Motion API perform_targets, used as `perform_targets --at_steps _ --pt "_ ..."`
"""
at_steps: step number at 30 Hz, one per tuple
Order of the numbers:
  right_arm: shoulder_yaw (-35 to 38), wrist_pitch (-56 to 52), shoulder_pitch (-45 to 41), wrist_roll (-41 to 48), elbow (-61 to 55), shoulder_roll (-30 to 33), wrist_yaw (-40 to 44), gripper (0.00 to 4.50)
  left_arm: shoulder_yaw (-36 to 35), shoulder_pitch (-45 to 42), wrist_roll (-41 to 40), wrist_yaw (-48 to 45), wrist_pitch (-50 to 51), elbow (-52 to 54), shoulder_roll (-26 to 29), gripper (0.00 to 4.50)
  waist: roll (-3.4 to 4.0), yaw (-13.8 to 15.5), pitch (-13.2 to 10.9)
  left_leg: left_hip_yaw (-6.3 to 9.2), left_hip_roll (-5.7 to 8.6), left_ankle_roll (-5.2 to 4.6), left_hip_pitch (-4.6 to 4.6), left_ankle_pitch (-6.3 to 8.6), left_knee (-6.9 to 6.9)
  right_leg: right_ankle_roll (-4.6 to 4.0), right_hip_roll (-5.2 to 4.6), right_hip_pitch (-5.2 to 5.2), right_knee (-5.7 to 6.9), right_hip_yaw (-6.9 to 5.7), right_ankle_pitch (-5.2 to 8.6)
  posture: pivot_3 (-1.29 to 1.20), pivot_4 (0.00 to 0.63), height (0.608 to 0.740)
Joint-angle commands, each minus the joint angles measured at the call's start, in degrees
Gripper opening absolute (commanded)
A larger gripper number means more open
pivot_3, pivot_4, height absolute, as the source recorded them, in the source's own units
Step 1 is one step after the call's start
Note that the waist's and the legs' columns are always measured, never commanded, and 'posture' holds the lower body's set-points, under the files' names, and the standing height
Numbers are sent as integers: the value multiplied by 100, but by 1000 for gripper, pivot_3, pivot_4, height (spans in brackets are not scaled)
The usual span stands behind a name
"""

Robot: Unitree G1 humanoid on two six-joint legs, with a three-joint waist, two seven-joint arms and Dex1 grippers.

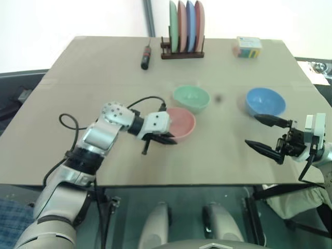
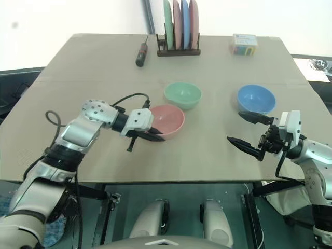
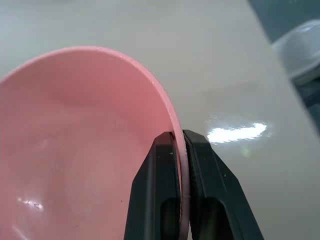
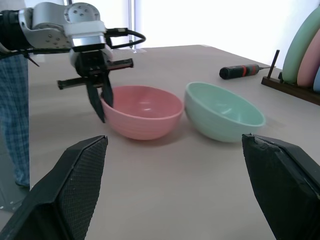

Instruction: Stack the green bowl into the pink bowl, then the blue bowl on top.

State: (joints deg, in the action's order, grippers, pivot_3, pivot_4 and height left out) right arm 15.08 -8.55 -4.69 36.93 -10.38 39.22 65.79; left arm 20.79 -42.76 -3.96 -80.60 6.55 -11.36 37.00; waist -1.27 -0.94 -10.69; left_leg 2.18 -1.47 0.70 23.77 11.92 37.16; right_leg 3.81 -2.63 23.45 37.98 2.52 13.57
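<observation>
At mid-counter (image 1: 104, 67), the left gripper (image 3: 181, 137) pinches the pink bowl (image 1: 181, 122) rim, shown close by its wrist view. Green bowl (image 1: 191, 97) just beyond; right gripper (image 1: 265, 134) fingers spread near the blue bowl (image 1: 265, 100).

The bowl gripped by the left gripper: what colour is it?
Salmon pink, plain; the pink bowl shows best in the left wrist view.

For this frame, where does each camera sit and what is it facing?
Head views: look forward and down over the table; both arms show, left gripper, right gripper.
Left wrist view: along its fingers, clamped on the pink bowl rim.
Right wrist view: between its spread fingers, towards the pink bowl and green bowl.
All share the pink bowl.
</observation>
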Motion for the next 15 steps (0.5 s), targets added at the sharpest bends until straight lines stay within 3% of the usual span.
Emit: perform_targets --at_steps 1,3,7,12,15 --pt "102 66 82 44 -297 -7 -57 4500 91 -251 266 175 -334 -406 -219 25 1 3 0 0 0 -1 -1 1 -1 -1 0 0 0 0 -1 0 150 740" --pt "119 65 113 38 -340 -2 -92 4500 120 -363 306 89 -450 -583 -319 25 1 10 0 1 0 -2 0 1 -2 -1 0 0 0 -1 0 0 150 740" --pt "182 46 130 53 -367 39 -131 4500 140 -421 283 -113 -584 -649 -344 1079 1 10 0 -3 0 -2 0 1 -1 1 0 0 -2 3 0 0 150 740" --pt "211 52 167 55 -378 74 -152 4500 47 -303 147 -182 -567 -556 -364 2703 1 12 0 -3 0 -3 2 2 -1 0 0 1 -2 4 0 0 150 740" --pt "191 19 136 62 -362 88 -156 4500 -46 -44 -292 -683 -315 -71 -147 2703 2 -15 0 -4 0 -4 1 2 -1 0 0 1 -1 5 0 0 150 740"
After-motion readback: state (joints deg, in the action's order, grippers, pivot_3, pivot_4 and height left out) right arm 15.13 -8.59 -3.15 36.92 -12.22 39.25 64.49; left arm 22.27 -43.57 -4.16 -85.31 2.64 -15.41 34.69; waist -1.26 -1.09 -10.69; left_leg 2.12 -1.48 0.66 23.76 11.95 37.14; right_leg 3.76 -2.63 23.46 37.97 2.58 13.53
